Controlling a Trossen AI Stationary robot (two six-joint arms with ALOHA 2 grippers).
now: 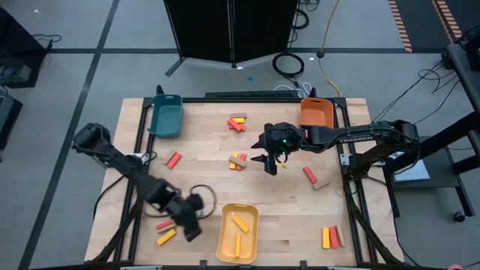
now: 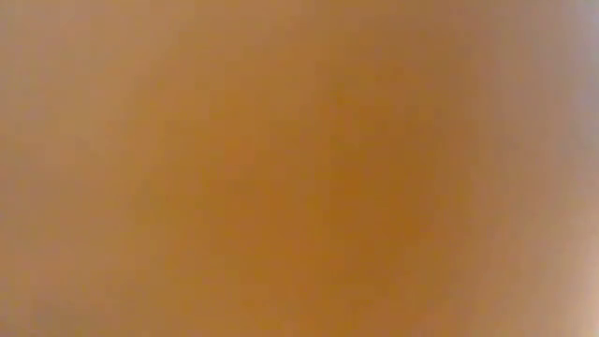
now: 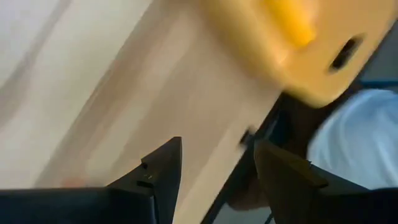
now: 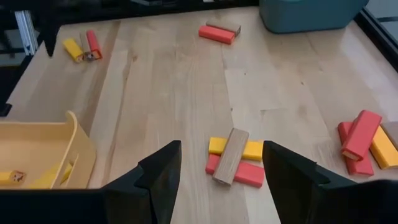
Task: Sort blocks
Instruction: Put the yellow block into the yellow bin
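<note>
Small red, yellow and tan blocks lie scattered flat on the wooden table. A crossed pile of three lies mid-table, just left of my right gripper, which hangs open above the table with nothing between its fingers. My left gripper is open and empty at the near left, beside the yellow tray. Two yellow blocks lie in that tray. A red block and a yellow block lie left of my left gripper. The low view shows only a blur.
A teal tray stands at the far left corner and an orange tray at the far right. More blocks lie at far middle, left, right and near right. Bare wood lies between these groups.
</note>
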